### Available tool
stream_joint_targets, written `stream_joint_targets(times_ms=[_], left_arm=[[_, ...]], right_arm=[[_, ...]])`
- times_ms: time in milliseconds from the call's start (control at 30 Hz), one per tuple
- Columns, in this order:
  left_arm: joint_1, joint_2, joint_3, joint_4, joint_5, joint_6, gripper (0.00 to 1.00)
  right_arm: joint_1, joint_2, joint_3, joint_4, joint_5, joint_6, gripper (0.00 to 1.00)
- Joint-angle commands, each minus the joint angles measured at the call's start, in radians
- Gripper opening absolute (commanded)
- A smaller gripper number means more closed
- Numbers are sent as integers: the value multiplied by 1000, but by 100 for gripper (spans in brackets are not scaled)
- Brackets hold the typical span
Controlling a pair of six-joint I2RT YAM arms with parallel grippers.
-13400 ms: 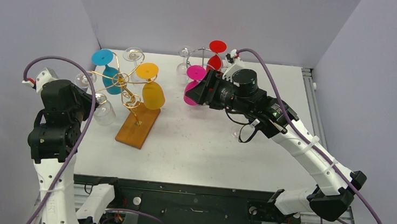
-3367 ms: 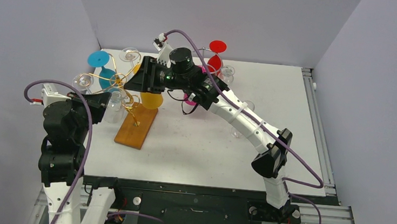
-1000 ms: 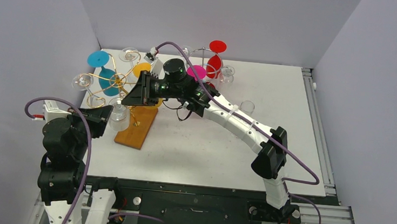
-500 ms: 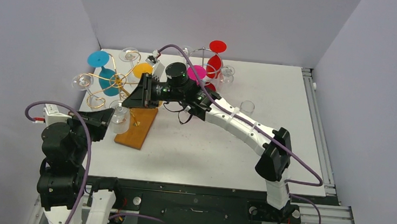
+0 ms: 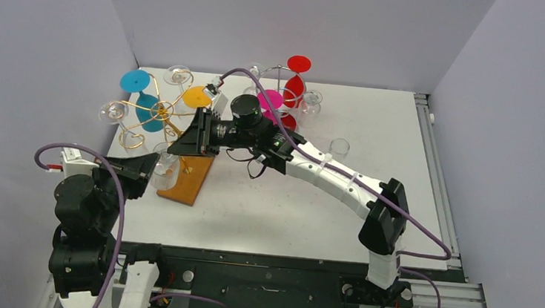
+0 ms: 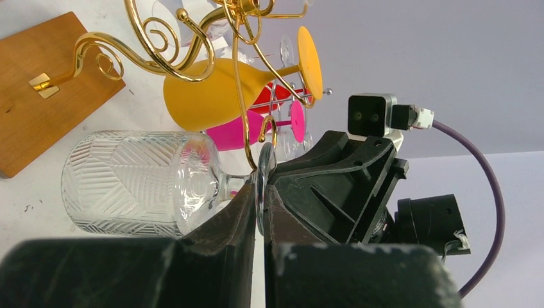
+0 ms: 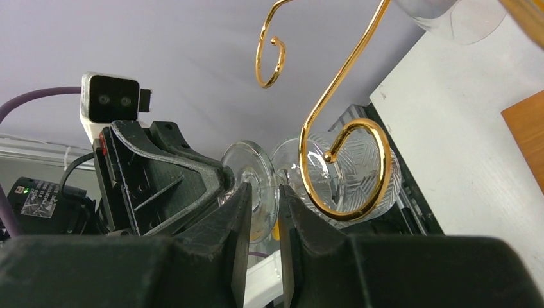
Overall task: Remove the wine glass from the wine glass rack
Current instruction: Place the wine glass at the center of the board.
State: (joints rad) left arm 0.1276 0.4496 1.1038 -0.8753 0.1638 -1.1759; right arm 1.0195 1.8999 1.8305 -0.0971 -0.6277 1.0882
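While the left gripper (image 6: 260, 192) clamps the foot of the clear wine glass (image 6: 135, 183), the glass hangs upside down, free of the rack (image 5: 189, 179), just beside it; right gripper (image 7: 264, 192) narrowly parted, empty.

The wine glass (image 6: 128, 183) is clear, glossy glass, its bowl cut with a ribbed geometric pattern. The rack (image 5: 163, 107) is polished gold-coloured metal wire on a smooth, matt wooden base (image 6: 38, 122). The orange glass (image 6: 212, 96) looks opaque, with a soft sheen. The left gripper (image 6: 259, 192) is matt black plastic. The table (image 5: 287, 207) is matt white and lightly scuffed.
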Motion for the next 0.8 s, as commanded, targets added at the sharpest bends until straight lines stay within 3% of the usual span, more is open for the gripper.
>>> stream_joint_targets(times_ms=[0,433,567,667,767], left_arm=[[-3,-13,40,67,93,-22,0],[-2,-43,11,32,155,-27,0],[-2,-52,6,17,185,-22,0],[-3,-55,2,6,214,-15,0],[-2,-49,3,0,256,-12,0]], right_arm=[[63,-86,-29,168,-76,52,17],[73,-192,-198,282,-68,117,17],[79,-232,-265,321,-53,131,11],[86,-257,-309,331,-38,139,1],[88,-300,-373,346,-22,150,0]])
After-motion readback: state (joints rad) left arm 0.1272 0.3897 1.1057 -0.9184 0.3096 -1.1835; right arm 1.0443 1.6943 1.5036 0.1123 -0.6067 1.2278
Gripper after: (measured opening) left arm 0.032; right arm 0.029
